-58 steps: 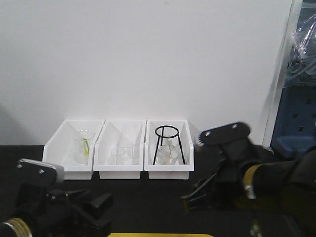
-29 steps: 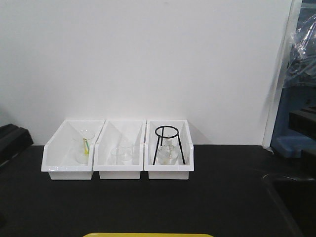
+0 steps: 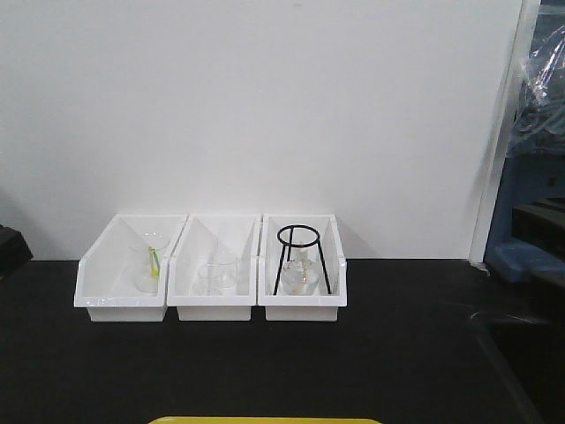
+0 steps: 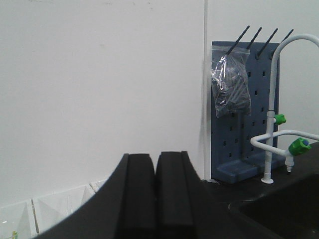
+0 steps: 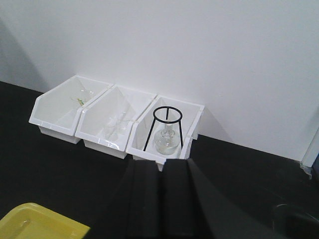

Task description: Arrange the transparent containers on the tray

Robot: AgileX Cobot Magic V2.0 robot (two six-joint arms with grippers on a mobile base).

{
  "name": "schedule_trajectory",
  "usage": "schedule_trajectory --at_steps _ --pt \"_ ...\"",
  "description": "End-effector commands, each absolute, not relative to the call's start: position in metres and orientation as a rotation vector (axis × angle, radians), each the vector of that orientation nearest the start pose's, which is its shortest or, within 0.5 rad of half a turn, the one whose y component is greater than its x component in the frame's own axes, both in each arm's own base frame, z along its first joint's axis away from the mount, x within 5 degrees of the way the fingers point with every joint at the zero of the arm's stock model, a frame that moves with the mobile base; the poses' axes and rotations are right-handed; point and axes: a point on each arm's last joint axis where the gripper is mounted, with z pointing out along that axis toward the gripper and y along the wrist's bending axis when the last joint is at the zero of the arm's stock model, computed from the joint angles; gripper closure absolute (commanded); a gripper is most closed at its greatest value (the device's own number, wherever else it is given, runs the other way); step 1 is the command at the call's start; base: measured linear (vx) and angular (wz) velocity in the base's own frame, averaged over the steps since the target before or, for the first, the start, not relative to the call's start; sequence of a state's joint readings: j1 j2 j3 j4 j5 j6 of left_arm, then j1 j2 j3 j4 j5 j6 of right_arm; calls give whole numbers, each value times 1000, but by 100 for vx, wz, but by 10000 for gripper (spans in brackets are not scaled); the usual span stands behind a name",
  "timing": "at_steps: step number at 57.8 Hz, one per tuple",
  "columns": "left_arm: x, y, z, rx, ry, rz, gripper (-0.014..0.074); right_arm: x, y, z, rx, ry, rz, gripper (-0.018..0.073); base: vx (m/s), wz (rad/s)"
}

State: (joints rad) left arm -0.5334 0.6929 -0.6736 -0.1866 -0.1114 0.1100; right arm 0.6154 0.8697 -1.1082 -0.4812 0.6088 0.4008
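Both arms had withdrawn to the edges of the front view since earlier frames | black bench [image 3: 265, 371] lay open before three white bins [image 3: 212, 305] at the wall | yellow tray [image 5: 35, 226] at near edge | left gripper [image 4: 155, 199], right gripper [image 5: 160, 199]: pads pressed together, holding nothing | test tubes not discernible.

Bins: three white bins [image 3: 211, 300] side by side against the wall.
Right bin: black wire tripod [image 3: 301, 259] over clear glassware.
Pincers: partly visible at the edges of this view.
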Motion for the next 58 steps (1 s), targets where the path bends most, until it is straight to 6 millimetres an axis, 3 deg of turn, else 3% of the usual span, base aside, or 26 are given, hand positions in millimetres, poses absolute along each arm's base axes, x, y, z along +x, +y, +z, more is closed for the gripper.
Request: schedule_trajectory --at_steps 1,10,18,30,31,39,50,58 --pt "122 -69 405 264 1274 -507 605 145 74 461 -370 1651 204 572 0 0" --pt "122 -70 403 289 1297 -491 604 145 74 461 -370 1651 204 572 0 0" --pt "117 -66 380 321 1350 -453 603 145 74 461 -370 1651 204 572 0 0" --pt "93 -34 325 226 1380 -311 603 145 74 461 -370 1651 204 572 0 0" --pt "73 -15 284 149 1448 -164 603 145 74 461 -370 1651 204 572 0 0" --pt "61 -6 238 78 1568 -79 603 145 74 461 -370 1651 204 572 0 0" --pt "56 -4 192 16 1513 -86 603 145 74 461 -370 1651 204 572 0 0" --pt "57 -3 190 -8 1576 -104 603 145 73 460 -368 1657 203 572 0 0"
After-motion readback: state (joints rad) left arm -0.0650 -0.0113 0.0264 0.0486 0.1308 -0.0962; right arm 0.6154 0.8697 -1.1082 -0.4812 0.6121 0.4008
